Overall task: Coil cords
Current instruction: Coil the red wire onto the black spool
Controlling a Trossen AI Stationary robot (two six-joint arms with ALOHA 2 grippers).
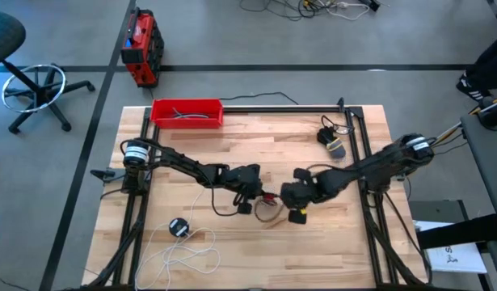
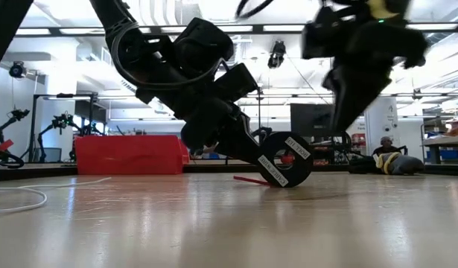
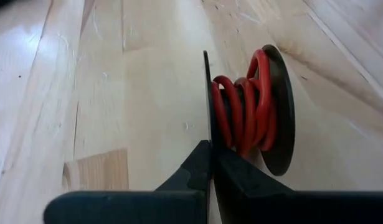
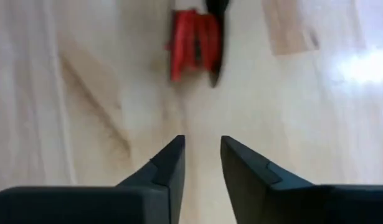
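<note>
The left gripper [image 3: 211, 163] is down at the middle of the table, its fingers [image 3: 191, 171] pinched tight on one black disc of the spool [image 3: 269, 112], and the red cord [image 3: 244, 106] sits wound in several loops around the core between the two discs. In the low view the spool [image 2: 286, 158] stands on its edge on the wood, white labels on its face, with a short red tail of cord [image 2: 249, 179] lying flat just beside it. From above, that red cord [image 1: 271, 197] shows as a small spot between the two grippers.

The right gripper [image 4: 202, 163] hovers just right of the spool, fingers [image 4: 169, 165] slightly apart and holding nothing, pointed at the red coil [image 4: 192, 42] a little way ahead.

Out at the near left of the table [image 1: 345, 250] lies the white cord [image 1: 187, 250], loose in open loops, with its black disc [image 1: 179, 227] at the far end of the tangle, well apart from both arms. A stretch of it [image 2: 20, 195] crosses the left edge of the low view.

At the far left edge sits the red tray [image 1: 187, 112] with dark cables inside.
</note>
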